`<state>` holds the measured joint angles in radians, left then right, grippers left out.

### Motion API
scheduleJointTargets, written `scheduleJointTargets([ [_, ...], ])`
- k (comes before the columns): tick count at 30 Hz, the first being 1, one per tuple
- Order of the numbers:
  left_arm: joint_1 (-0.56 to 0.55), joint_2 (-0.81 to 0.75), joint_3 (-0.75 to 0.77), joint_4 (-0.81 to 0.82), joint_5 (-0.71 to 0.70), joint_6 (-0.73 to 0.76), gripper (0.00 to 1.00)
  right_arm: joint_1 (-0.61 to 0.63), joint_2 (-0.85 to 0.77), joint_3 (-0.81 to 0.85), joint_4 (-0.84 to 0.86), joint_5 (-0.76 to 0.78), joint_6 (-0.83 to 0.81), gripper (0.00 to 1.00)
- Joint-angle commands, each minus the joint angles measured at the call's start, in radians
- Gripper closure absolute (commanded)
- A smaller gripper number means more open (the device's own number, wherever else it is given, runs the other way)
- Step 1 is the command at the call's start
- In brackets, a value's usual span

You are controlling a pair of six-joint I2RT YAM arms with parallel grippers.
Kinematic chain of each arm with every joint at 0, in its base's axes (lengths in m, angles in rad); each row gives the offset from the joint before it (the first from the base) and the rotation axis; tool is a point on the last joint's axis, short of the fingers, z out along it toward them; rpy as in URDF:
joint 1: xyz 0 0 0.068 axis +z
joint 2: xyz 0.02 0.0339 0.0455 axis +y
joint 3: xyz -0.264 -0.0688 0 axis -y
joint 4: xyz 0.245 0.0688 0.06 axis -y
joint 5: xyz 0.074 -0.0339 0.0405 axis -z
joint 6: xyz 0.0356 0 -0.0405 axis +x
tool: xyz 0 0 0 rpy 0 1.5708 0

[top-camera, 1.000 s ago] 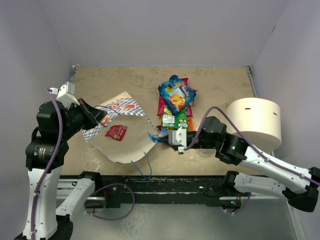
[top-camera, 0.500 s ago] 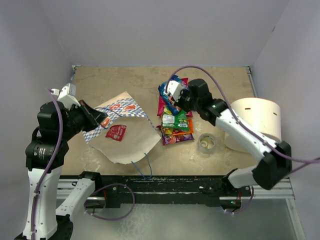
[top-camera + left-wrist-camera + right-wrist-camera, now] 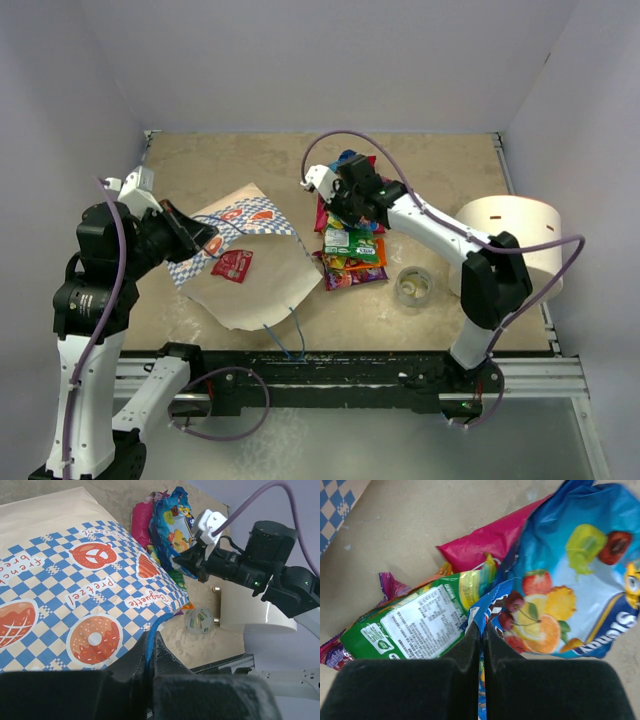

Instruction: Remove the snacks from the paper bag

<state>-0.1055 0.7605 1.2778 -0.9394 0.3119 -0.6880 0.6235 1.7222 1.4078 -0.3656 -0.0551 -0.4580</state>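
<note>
The paper bag [image 3: 250, 285] lies on its side at the left, checkered face [image 3: 90, 595] up, with a red snack packet in its open mouth. My left gripper [image 3: 203, 238] is shut on its blue cord handle [image 3: 152, 632]. The snacks lie piled at the back centre: a big blue fruit-print bag [image 3: 570, 575], a red-pink bag [image 3: 480, 547], a green packet [image 3: 352, 240] and purple and orange ones [image 3: 352, 272]. My right gripper [image 3: 338, 205] is over the pile, shut on a small blue packet [image 3: 490, 611] above the green packet [image 3: 420, 622].
A big white cylinder roll [image 3: 510, 245] stands at the right. A small clear tape roll [image 3: 413, 286] lies in front of the pile, between it and the cylinder. Walls close in the left, back and right sides.
My right arm has swung from the bag's mouth near the front to the snack pile at the back, carrying the small blue packet. The left arm and the bag have not moved.
</note>
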Motion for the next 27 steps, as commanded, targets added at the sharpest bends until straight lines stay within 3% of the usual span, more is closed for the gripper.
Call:
scheduleJointTargets([
  [1,-0.002,-0.002,-0.003,0.050,0.010,-0.007,1.00,0.028,0.015,0.038,-0.043,0.054,0.039,1.00],
  [3,-0.002,-0.001,-0.004,0.053,0.006,-0.008,1.00,0.029,0.008,0.016,-0.041,0.059,0.051,0.92],
  [5,-0.002,-0.003,-0.010,0.058,0.003,-0.008,1.00,0.029,-0.021,0.000,-0.043,0.026,0.065,0.72],
  [10,-0.002,0.007,-0.015,0.065,0.007,0.000,1.00,0.028,-0.197,-0.053,0.001,-0.052,0.122,0.48],
  [14,-0.002,0.012,-0.014,0.070,0.005,0.002,1.00,0.030,-0.348,-0.183,0.085,-0.123,0.071,0.43],
  [19,-0.002,0.020,-0.003,0.069,0.006,0.009,1.00,0.060,-0.530,-0.406,0.224,-0.333,0.087,0.43],
  [23,-0.002,0.023,-0.003,0.067,0.012,0.010,1.00,0.230,-0.632,-0.547,0.398,-0.391,0.034,0.41],
  [27,-0.002,0.030,0.003,0.065,0.017,0.009,1.00,0.366,-0.594,-0.569,0.564,-0.419,-0.009,0.41],
])
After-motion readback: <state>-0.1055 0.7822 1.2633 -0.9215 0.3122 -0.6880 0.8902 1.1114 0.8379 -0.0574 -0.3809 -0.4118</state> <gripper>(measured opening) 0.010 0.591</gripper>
